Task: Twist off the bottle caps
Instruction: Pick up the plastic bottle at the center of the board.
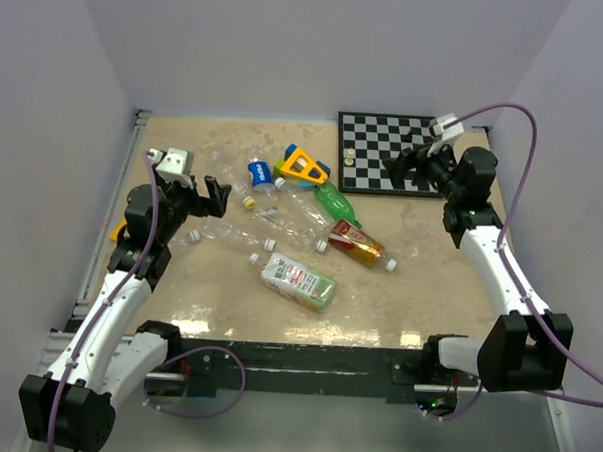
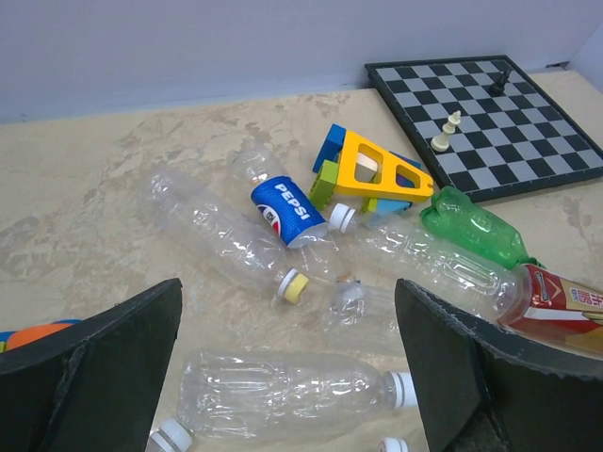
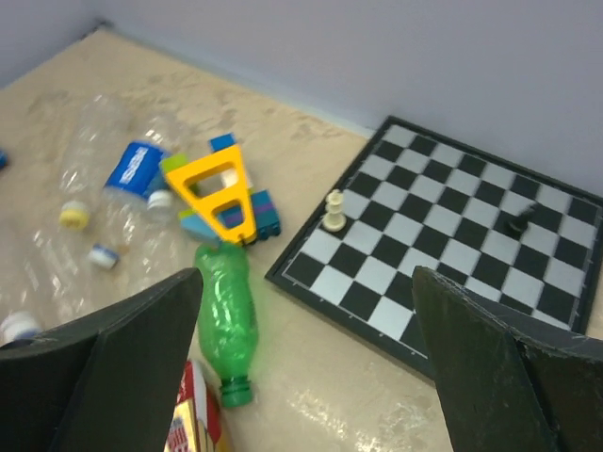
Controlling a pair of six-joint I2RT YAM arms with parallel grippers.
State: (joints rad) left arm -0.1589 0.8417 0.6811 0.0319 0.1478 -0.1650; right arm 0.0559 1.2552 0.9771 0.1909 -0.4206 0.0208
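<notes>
Several bottles lie on their sides in the middle of the table: a clear one (image 2: 283, 391) with a white cap (image 2: 403, 388), a Pepsi-labelled one (image 2: 281, 209) with a white cap (image 2: 341, 217), a clear one with a yellow cap (image 2: 295, 285), a green one (image 3: 224, 320), an amber red-labelled one (image 1: 356, 243) and a green-labelled one (image 1: 299, 282). My left gripper (image 1: 211, 194) is open and empty above the clear bottles (image 2: 292, 377). My right gripper (image 1: 404, 170) is open and empty over the chessboard's near edge (image 3: 306, 358).
A chessboard (image 1: 385, 155) with a few pieces lies at the back right. A yellow and blue block toy (image 1: 302, 168) sits behind the bottles. An orange and blue object (image 2: 28, 332) lies at the left edge. Walls close the table on three sides.
</notes>
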